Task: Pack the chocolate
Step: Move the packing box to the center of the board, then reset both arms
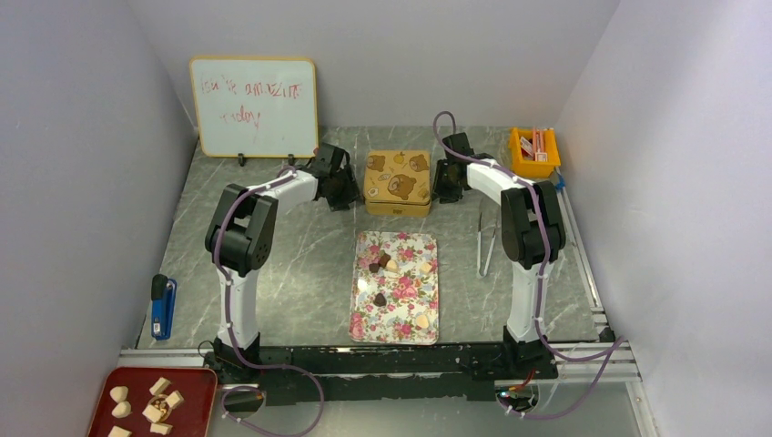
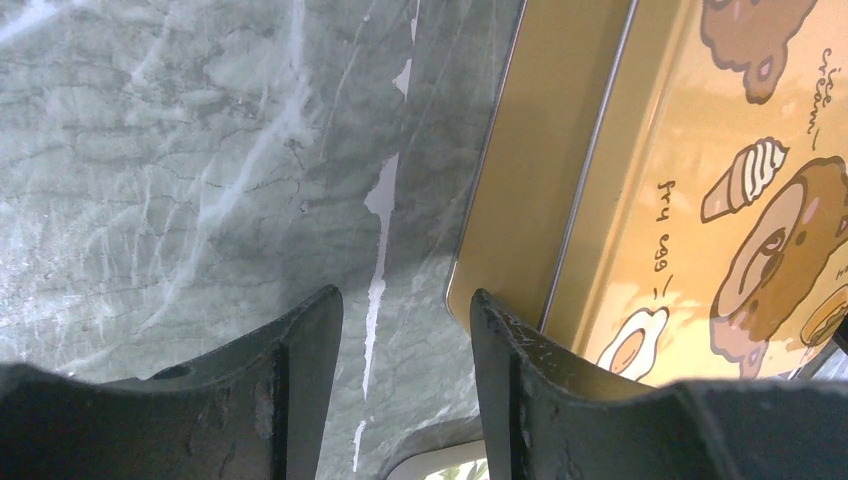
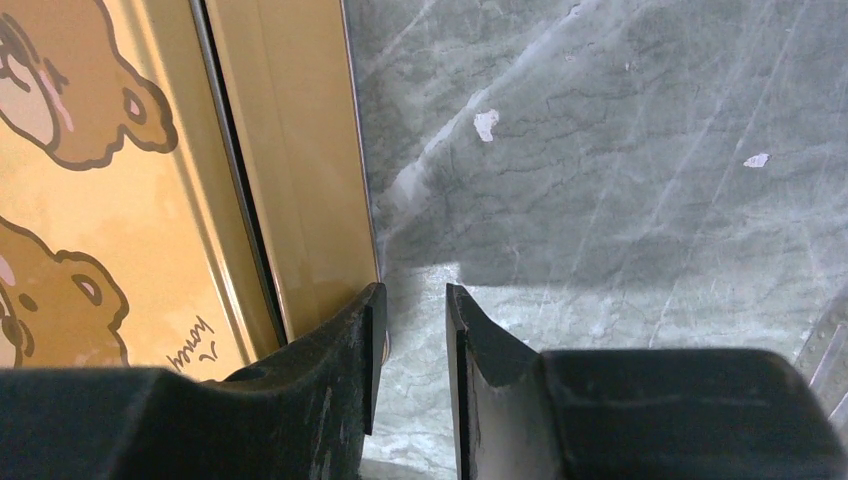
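Several small chocolates, dark brown and tan, lie on a floral tray between the arms. Behind the tray stands a shut yellow tin printed with bears. My left gripper is low at the tin's left side. In the left wrist view it is open over bare table, its right finger overlapping the tin's corner. My right gripper is at the tin's right side. It is narrowly open with nothing between, its left finger against the tin's wall.
A whiteboard leans at the back left and an orange bin sits at the back right. Metal tongs lie right of the tray. A blue tool lies at the left edge. A red tray with beige chunks sits at the near left.
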You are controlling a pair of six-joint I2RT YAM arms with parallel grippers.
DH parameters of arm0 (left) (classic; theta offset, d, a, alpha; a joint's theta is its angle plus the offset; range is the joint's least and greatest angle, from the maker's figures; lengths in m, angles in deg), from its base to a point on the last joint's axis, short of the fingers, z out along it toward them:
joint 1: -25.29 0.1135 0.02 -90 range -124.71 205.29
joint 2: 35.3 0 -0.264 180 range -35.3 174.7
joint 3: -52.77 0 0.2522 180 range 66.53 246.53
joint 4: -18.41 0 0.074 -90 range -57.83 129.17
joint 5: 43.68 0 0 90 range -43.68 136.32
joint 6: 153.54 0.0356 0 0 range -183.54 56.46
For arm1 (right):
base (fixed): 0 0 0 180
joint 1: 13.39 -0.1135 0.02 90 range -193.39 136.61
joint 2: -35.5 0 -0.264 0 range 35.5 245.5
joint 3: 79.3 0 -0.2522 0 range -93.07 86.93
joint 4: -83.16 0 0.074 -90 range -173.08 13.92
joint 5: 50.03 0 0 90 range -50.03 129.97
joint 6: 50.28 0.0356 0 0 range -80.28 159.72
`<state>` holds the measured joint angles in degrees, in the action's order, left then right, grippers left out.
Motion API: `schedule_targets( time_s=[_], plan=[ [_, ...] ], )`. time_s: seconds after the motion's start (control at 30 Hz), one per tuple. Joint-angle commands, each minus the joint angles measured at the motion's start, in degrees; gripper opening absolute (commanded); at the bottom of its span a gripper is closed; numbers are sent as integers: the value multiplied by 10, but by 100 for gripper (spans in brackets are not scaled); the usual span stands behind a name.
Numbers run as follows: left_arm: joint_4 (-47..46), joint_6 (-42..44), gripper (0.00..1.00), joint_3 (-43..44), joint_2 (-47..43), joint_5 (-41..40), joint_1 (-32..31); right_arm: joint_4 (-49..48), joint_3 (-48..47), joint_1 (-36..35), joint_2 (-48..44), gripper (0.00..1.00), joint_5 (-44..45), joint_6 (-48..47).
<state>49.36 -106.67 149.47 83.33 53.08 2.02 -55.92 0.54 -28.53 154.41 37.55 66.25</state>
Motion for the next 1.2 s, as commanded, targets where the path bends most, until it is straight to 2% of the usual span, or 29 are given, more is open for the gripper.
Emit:
schedule_targets(
  time_s=[0.0, 0.77, 0.9, 1.03, 1.1, 1.17],
  plan=[
    [-6, -1, 55, 2, -36, 6, -12, -3, 4, 0, -30, 33, -23, -3],
    [54, 7, 54, 12, -67, -67, 1, 1, -8, 47, -55, 35, -4, -26],
    [61, 44, 54, 31, -81, -121, 8, -50, 13, 48, -89, 38, 18, -54],
    [35, 107, 54, 43, -104, -184, 10, -145, 60, 48, -145, 43, 22, -94],
    [4, 138, 55, 29, -125, -219, 10, -196, 90, 48, -176, 46, 12, -116],
    [-54, 173, 55, -21, -158, -253, 9, -230, 113, 47, -204, 49, 17, -136]
  ],
)
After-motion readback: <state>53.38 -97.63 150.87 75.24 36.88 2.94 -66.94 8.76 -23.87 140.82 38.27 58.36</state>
